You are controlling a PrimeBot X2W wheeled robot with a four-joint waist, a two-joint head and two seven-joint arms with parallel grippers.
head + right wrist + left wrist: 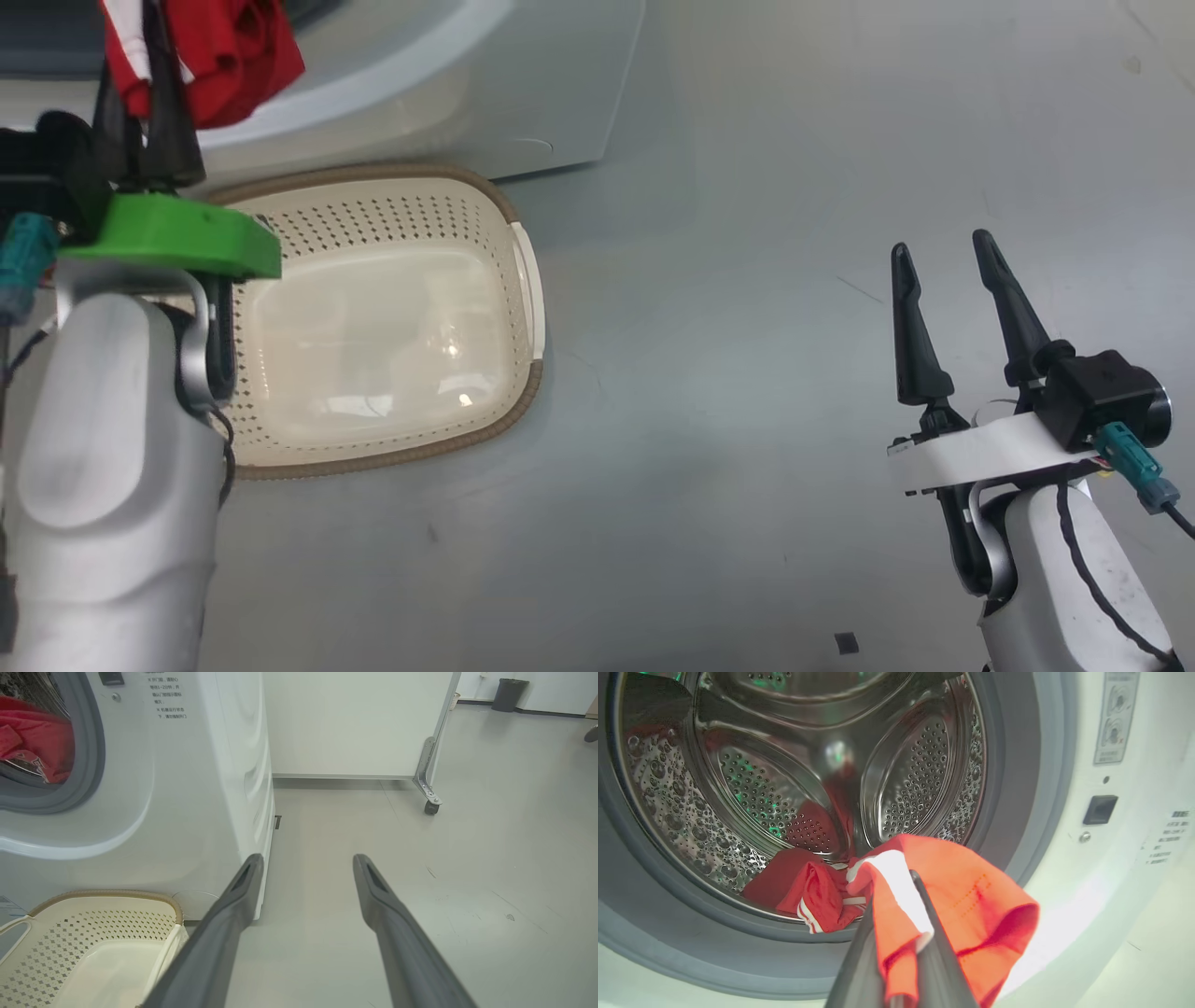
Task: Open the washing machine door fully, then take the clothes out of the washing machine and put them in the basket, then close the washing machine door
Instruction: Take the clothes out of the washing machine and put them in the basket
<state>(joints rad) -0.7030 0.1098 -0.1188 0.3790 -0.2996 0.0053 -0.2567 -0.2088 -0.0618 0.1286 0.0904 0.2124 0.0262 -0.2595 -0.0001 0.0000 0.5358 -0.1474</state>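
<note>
The left claw (896,905) is clamped tight on one of the red-and-white clothes (971,891), holding it at the mouth of the washing machine (1064,812). More red cloth lies in the drum (924,765). The basket (392,187) sits on the floor (747,373) against the machine's front. The right claw (941,243) hangs wide, holding nothing.

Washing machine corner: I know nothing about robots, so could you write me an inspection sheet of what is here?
Surface: grey floor, lightly scuffed.
Job's things: washing machine drum open, red clothes inside; one red and white garment held before the opening; cream basket on the floor before the machine, empty.
Clutter: small dark square on the floor.
Tools: left tool shut on the garment; right tool open, holding nothing, above bare floor.
Cables: black cable and teal plug at the right wrist; another teal plug at the left wrist.
Surroundings: white wheeled panel; dark bin far off.
</note>
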